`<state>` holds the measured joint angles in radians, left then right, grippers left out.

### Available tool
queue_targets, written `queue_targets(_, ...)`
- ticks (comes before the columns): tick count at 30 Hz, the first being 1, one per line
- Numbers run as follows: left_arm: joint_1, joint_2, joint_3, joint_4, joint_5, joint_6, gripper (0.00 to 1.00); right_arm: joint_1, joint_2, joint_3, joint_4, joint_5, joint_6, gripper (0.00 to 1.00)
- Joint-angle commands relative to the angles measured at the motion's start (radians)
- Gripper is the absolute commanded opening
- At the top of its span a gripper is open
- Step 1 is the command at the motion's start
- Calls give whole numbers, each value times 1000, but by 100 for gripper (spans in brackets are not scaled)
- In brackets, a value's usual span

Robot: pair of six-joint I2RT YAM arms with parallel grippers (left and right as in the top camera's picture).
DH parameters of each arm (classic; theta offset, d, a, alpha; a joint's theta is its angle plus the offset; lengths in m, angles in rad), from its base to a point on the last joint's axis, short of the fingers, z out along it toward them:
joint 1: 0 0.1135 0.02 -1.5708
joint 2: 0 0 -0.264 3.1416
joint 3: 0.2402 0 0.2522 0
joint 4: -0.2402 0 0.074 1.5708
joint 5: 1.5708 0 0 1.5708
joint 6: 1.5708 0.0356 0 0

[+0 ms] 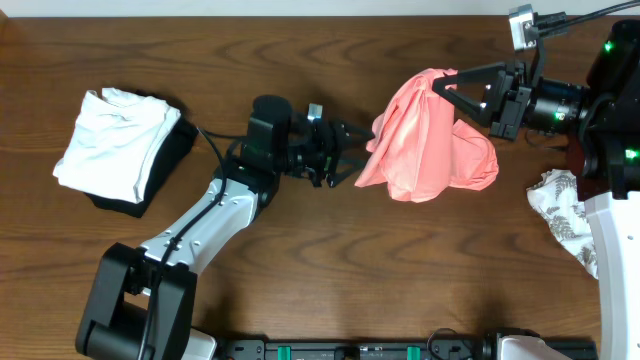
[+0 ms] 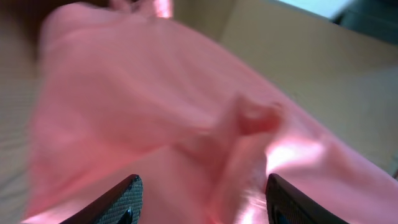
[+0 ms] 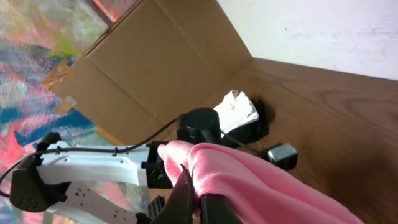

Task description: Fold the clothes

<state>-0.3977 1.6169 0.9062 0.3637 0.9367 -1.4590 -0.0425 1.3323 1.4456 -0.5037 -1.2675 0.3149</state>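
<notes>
Clothes (image 1: 430,140), one pink garment, hang in a crumpled bunch in the centre right of the overhead view. They are lifted at the top corner and the lower folds sag toward the table (image 1: 300,60). The pink garment is not folded yet, to judge from this. No edge lies flat or squared, so spreading the clothes out and making every fold remains to do.

The right gripper (image 1: 447,88), at upper right, is pinched closed on a fold at the top of the bunch. Its wrist view shows pink fabric clamped between the fingers (image 3: 186,193). The left gripper (image 1: 352,152) sits at the bunch's left edge with its jaws spread. In its wrist view the fingers (image 2: 121,199) stand apart and fabric fills the frame beyond them, with none clamped.

A white garment (image 1: 115,140) lies folded on something dark at upper left, and a leaf-print cloth (image 1: 565,215) sits at the right edge.

No container shows on the table. Cardboard (image 3: 155,68) stands beyond it, and I cannot tell whether that is a box.
</notes>
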Motion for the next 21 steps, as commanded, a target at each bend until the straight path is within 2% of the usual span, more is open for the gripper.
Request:
queue_targets(1, 1, -3, 1, 97, 13, 25, 64, -13, -18, 30, 6, -16, 11, 1)
queue_targets(5, 1, -3, 1, 252, 4, 24, 64, -13, -18, 30, 6, -16, 11, 1)
queue_targets(15, 1, -3, 1, 262, 5, 6, 63, -13, -18, 30, 6, -16, 14, 1)
queue_targets(19, 1, -3, 1, 262, 1, 8, 30, -13, -18, 30, 6, -16, 14, 1)
queue_targets(21, 1, -3, 1, 262, -10, 55, 12, -13, -18, 30, 6, -16, 15, 1)
